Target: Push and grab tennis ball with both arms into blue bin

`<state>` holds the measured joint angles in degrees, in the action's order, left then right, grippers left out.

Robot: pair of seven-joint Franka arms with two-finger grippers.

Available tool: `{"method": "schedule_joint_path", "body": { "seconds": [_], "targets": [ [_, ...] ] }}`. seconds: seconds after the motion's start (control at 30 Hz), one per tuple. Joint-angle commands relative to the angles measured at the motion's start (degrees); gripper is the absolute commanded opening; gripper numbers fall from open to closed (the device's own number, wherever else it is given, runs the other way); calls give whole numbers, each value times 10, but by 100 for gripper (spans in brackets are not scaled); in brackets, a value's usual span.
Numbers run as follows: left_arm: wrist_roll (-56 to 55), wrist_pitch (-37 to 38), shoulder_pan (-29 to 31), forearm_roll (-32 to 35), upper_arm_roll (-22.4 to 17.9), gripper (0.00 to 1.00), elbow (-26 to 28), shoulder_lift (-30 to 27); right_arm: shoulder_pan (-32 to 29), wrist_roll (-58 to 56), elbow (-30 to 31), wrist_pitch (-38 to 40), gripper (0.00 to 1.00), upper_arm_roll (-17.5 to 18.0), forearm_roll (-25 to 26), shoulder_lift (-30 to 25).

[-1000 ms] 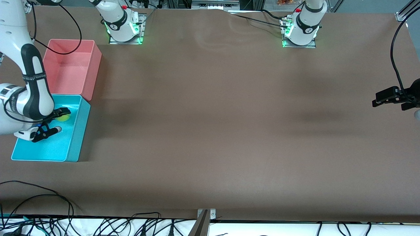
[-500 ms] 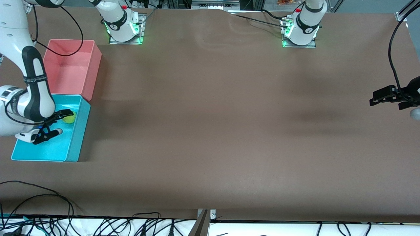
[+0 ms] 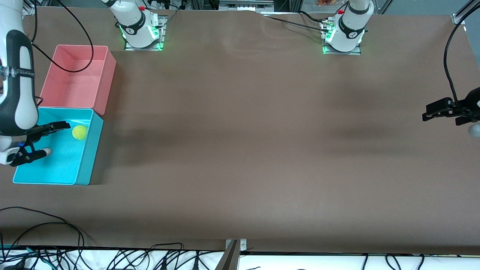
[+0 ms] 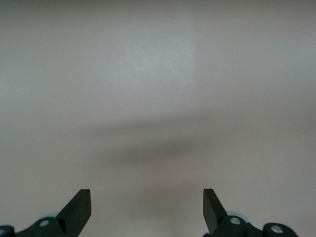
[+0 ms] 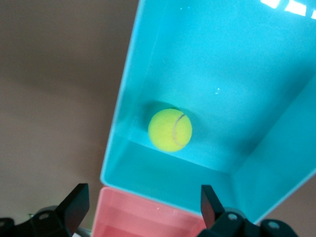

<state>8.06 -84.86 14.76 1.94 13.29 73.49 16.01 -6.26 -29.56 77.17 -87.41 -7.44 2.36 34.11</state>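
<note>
Over at the right arm's end of the tabletop (image 3: 240, 150), the right gripper (image 3: 36, 138) hangs above the blue bin (image 3: 89, 157), its two black fingers spread wide with nothing between them. The tennis ball (image 3: 80, 132) sits on the floor of that bin, free of the gripper and close against the wall that faces the middle of the tabletop. The right wrist view confirms it: the tennis ball (image 5: 170, 130) rests alone on the cyan floor near a corner of the blue bin (image 5: 121, 128), with both fingertips (image 5: 75, 201) well apart from it and the seam curving across its fuzz. Just beside the blue bin, farther from the front camera, stands the pink bin (image 3: 103, 80), nothing showing in it.

Swing across the bare brown middle and on to the left arm's end: the left gripper (image 3: 442, 111) waits above the tabletop's edge, fingers parted and holding nothing. Its wrist view shows only plain surface past the open fingertips (image 4: 79, 205).

So the relation that counts: the ball lies below the right gripper and a touch toward the tabletop's middle, with the right arm by far the nearer one. By the look of it the drop is made and the ball is home; what remains, I'd say, is for the right arm to clear the bin without clipping its rim.
</note>
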Motion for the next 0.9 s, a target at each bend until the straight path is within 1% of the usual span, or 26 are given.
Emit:
{"method": "schedule_joint_path", "body": {
  "seconds": [0.0, 0.1, 0.2, 0.27, 0.37, 0.43, 0.57, 0.63, 0.7, 0.77, 0.87],
  "targets": [
    [3, -2, -60, -4, -57, 100, 23, -42, 38, 68, -72, 71, 100, -6, -1, 3],
    [4, -4, -87, -11, -85, 100, 49, -65, 54, 102, -86, 87, 100, -5, 13, -17],
    [4, -18, -105, -12, -98, 100, 79, -84, 70, 123, -87, 88, 100, -5, 17, -37],
    [4, -35, -122, -26, -120, 100, 108, -107, 74, 138, -88, 88, 100, -5, 15, -44],
    [5, -54, -149, -54, -164, 100, 152, -137, 74, 147, -91, 86, 100, 1, 10, -62],
    [5, -62, -156, -69, -178, 100, 162, -144, 75, 157, -91, 84, 100, 2, 9, -78],
    [3, -69, -159, -66, -175, 100, 162, -142, 77, 223, -88, 86, 100, 13, -2, -110],
    [3, -71, -166, -63, -174, 100, 162, -141, 77, 267, -82, 88, 100, 25, -2, -119],
    [3, -71, -169, -62, -173, 100, 162, -140, 77, 286, -70, 81, 100, 33, -3, -130],
    [3, -70, -170, -57, -172, 100, 162, -138, 80, 287, -53, 66, 100, 32, -8, -147],
    [3, -69, -170, -55, -168, 100, 160, -136, 97, 295, -10, 33, 100, 31, -6, -181]
  ]
}}
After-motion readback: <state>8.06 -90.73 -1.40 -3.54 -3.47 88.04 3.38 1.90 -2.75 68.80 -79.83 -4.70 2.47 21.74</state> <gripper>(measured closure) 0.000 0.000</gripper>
